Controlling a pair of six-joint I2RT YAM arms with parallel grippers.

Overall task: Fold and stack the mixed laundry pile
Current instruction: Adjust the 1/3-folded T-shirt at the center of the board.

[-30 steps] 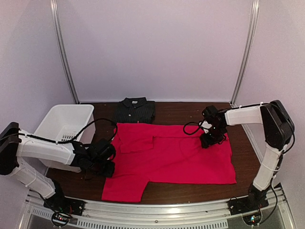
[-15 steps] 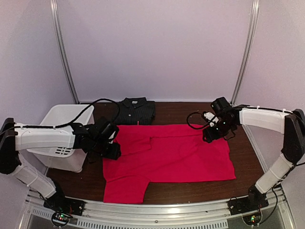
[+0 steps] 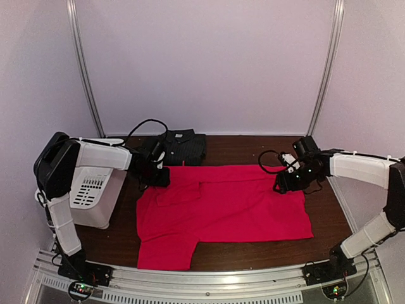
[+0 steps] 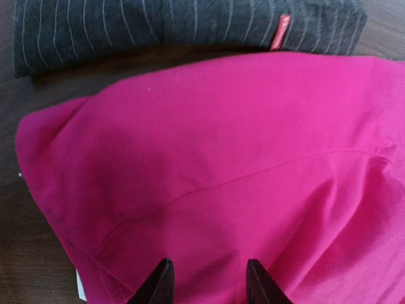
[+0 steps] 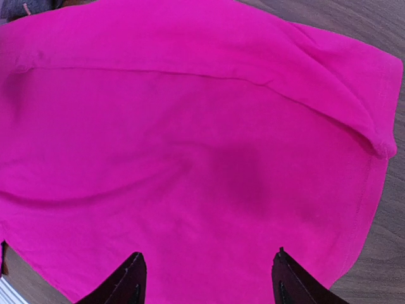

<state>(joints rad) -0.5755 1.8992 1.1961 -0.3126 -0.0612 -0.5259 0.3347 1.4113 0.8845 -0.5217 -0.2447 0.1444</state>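
Laundry lies in two pieces on the dark wood table [image 3: 329,221]. Red T-shirt [image 3: 234,209] is spread flat across the middle, taking up most of the surface. One short sleeve sticks out toward the near edge on the left side, & a flap of cloth is doubled over near its far-left corner. A few soft creases run thru the fabric, otherwise it's fairly smooth. Pinstriped shirt [image 3: 180,147], dark charcoal, sits folded at the far edge w/ its collar at the far end, just beside the red shirt's far hem. From the left wrist cam a thin strip of bare wood shows btwn the two on one side, & a small red tag [image 4: 280,31] hangs at the dark shirt's edge.

Left gripper [image 3: 159,177] hovers over the T-shirt's far-left corner, close to the folded shirt. Its fingers [image 4: 163,282] stand parted w/ only red cloth seen below them, nothing pinched btwn. Right gripper [image 3: 285,183] is over the far-right corner of the T-shirt, arm reaching in from the right side. Its fingers are spread wide, also gripping nothing. Cloth lies flat under them, w/ hem & corner visible against the wood.

White slotted bin [image 3: 95,202] stands at the table's left side, apart from both garments, w/ the left arm passing over it.
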